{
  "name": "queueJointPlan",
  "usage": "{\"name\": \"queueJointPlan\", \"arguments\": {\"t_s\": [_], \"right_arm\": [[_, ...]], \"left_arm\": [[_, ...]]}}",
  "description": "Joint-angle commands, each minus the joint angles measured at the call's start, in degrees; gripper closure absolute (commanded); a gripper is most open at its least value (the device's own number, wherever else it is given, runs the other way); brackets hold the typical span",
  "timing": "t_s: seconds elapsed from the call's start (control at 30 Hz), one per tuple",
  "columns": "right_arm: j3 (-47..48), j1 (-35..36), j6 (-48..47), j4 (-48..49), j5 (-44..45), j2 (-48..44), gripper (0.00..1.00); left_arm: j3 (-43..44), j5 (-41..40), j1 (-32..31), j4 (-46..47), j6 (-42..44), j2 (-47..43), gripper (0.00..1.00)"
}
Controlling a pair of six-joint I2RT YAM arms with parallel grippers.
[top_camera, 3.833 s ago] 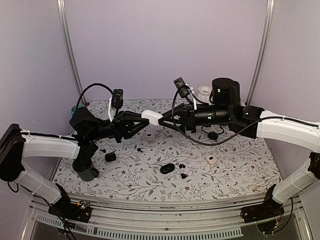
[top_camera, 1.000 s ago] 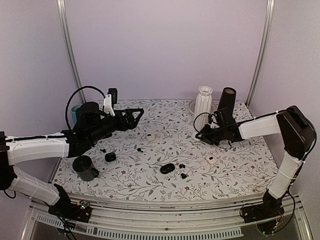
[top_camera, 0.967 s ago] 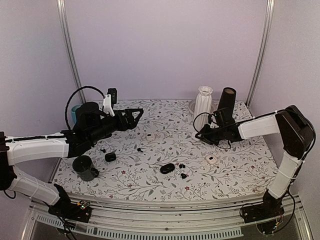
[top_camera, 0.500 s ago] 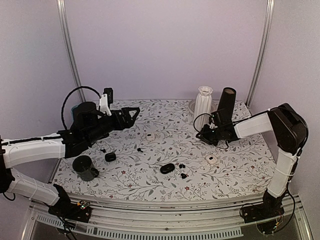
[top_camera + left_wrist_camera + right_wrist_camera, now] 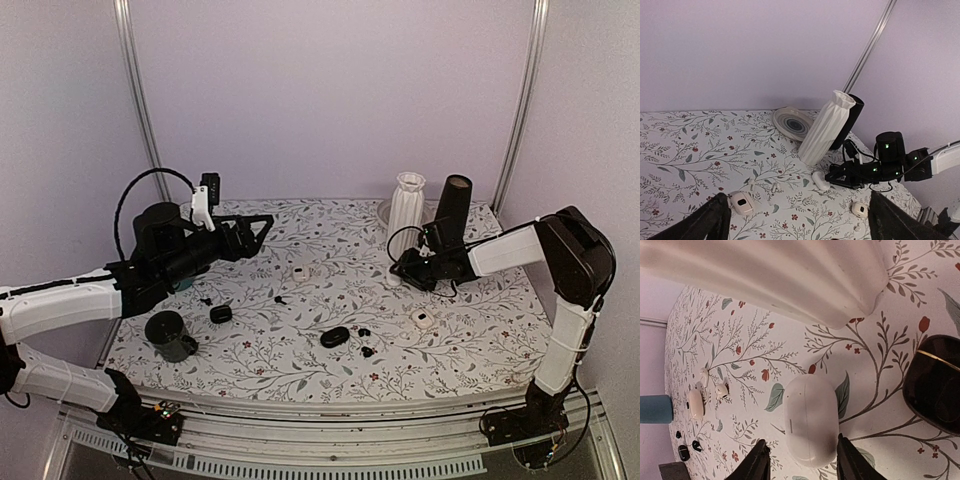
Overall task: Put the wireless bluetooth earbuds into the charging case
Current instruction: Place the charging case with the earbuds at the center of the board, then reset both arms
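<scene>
Right gripper [image 5: 802, 452] parted astride white case [image 5: 810, 425], vase [image 5: 765, 275] at 12 o'clock, black earbuds [image 5: 368, 351] at 7 o'clock, left gripper [image 5: 795, 212] spread wide.

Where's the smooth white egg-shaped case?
Right wrist view: the smooth white egg-shaped case lies on the table just ahead of the right gripper, beside the white ribbed vase.

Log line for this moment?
left pincer: open, raised, empty | right pincer: open around white case | white case: closed, on table beside vase

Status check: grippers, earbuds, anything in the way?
Left gripper open, empty, above the table. Right gripper open, low, straddling the closed white case. Black earbuds loose on the table. Vase stands close beside the right gripper.
</scene>
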Motion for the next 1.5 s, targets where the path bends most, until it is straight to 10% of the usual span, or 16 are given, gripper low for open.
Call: {"name": "queueJointPlan", "arguments": {"t_s": [0.0,0.33,0.97,1.47], "right_arm": [[-0.1,-0.4,-0.5,1.1,-0.2,-2.2,0.53],[-3.6,-0.4,-2.2,0.0,-0.2,-9.0,0.46],[-14.5,-0.4,-12.5,-1.0,5.2,-35.9,0.01],[-19.5,-0.3,-18.3,2.1,5.3,-56.2,0.01]], "left_arm": [[-0.7,2.9,0.8,0.2,1.2,-0.6,0.04],[-1.5,4.7,1.1,2.0,1.0,-0.5,0.04],[-0.8,3.8,1.7,3.3,3.4,2.1,0.04],[-0.5,3.5,1.7,3.5,4.1,2.8,0.04]]}}
